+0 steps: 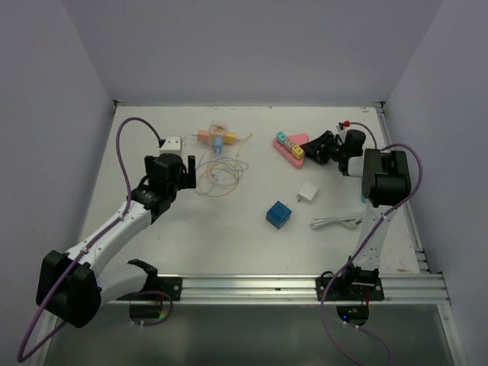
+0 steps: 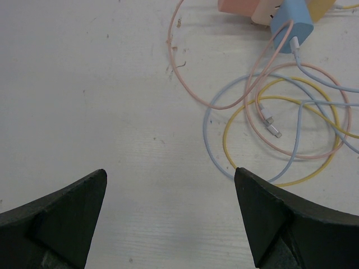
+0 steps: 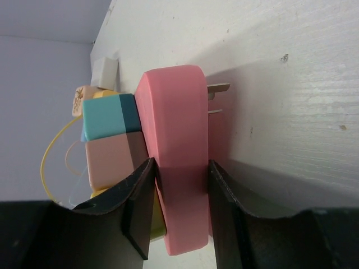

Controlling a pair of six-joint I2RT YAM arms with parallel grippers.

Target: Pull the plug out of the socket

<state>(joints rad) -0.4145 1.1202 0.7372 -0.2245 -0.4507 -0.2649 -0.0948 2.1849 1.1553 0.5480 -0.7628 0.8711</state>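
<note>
The left gripper [image 2: 169, 172] hangs above bare table with its jaws spread as wide as they go and nothing between them. Just ahead and to its right lie looped cables [image 2: 274, 131] that run up to a blue plug [image 2: 291, 27] seated in a peach socket [image 2: 238, 7]. It seems parked there, ready to reach in, rather than working.

Further right, near the back of the table, lies the pink socket [image 3: 171, 101]. A teal plug [image 3: 109, 115] and a pale pink plug [image 3: 112, 159] sit side by side on one face, and the socket's own prongs [image 3: 219, 88] stick out of the other. The right gripper [image 3: 182, 165] is clamped across the socket body, one finger [image 3: 140, 207] on each broad face, behind the plugs. This grip probably serves to move the socket so that a plug can be drawn out. The plugs look fully seated, so the pull is not yet made.
</note>
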